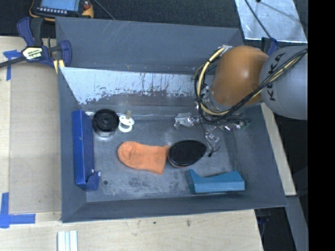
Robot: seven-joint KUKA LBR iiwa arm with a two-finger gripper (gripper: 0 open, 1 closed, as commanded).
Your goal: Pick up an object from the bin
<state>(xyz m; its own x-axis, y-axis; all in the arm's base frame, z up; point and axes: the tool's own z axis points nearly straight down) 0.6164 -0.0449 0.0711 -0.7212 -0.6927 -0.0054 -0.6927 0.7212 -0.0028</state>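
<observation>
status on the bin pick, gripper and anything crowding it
Gripper right of centre, at right edge of black oval disc. Orange cloth against disc's left side. Blue block close by, toward near wall.

The grey, dark-lettered arm (289,85) carries an orange domed cover (238,80), black and yellow cables (205,80) and a metal end effector (211,141).

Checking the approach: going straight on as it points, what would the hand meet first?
The hand would likely meet the black oval pad at its right edge, else bin floor beside it; depth unclear.
</observation>
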